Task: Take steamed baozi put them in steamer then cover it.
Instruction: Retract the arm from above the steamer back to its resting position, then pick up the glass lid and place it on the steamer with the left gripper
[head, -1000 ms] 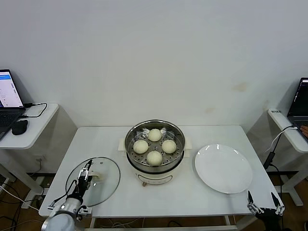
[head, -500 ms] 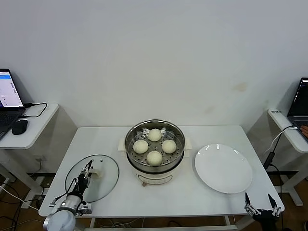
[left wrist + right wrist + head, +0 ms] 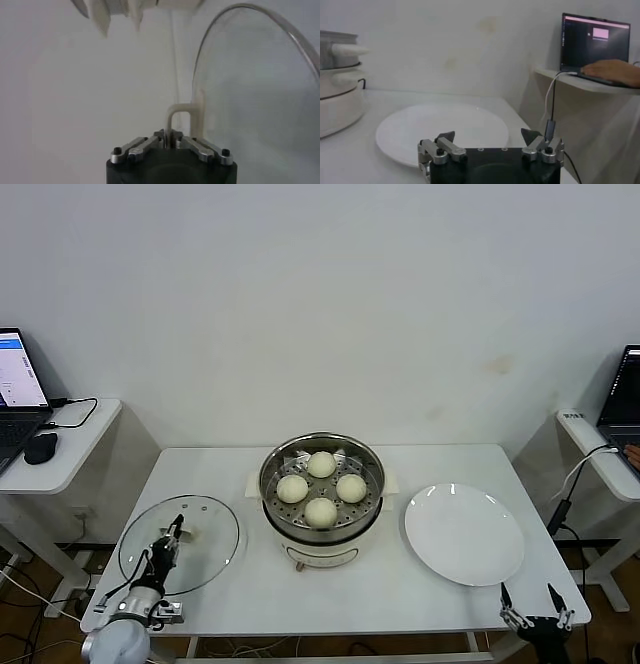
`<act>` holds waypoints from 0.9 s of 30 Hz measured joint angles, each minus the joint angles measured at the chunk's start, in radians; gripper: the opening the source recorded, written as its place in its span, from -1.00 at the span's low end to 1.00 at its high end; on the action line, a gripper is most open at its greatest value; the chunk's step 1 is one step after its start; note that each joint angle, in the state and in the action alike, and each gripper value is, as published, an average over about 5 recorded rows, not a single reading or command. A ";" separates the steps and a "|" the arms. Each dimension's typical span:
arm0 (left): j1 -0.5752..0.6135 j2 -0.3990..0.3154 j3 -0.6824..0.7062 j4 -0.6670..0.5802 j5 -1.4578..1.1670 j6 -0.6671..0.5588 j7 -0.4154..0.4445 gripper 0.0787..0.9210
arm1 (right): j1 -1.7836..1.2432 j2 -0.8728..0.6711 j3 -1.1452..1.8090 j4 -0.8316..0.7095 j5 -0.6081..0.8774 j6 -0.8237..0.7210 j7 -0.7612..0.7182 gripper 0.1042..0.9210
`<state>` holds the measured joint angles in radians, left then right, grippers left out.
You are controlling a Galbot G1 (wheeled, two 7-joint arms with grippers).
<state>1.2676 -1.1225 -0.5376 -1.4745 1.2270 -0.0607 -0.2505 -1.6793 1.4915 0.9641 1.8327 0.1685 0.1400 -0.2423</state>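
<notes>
Lifted leftward, cover [image 3: 180, 543] hangs tilted in left pincer [image 3: 167, 546].

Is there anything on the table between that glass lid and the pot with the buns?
No. In the head view only bare white table separates the cover, held by the left gripper, from the steamer.

We saw four smooth, matt dough baozi [image 3: 321, 511] on a perforated tray of shiny steel in the steamer [image 3: 322, 533], whose base looked like glossy cream plastic. The cover [image 3: 205, 546] was clear glass with a metal rim, its cream handle [image 3: 181, 121] smooth plastic. The plate [image 3: 464, 533] looked glossy white, the table [image 3: 380, 589] matt white. Both grippers, left [image 3: 169, 140] and right [image 3: 490, 142], showed black-tipped metal fingers on black bodies.
</notes>
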 measured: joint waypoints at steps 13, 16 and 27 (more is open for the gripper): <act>0.090 0.073 -0.053 -0.283 -0.149 0.144 0.101 -0.89 | -0.008 0.001 -0.026 0.014 -0.030 0.011 0.000 0.76; 0.094 0.099 -0.052 -0.362 -0.200 0.194 0.142 -0.89 | -0.010 0.004 -0.037 0.022 -0.041 0.015 0.002 0.76; 0.022 0.190 0.070 -0.545 -0.300 0.348 0.238 -0.89 | 0.007 0.025 -0.071 0.019 -0.112 0.038 0.022 0.76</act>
<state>1.2900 -0.9323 -0.4679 -2.0196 0.9275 0.2877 -0.0126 -1.6725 1.5164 0.8932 1.8518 0.0566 0.1781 -0.2207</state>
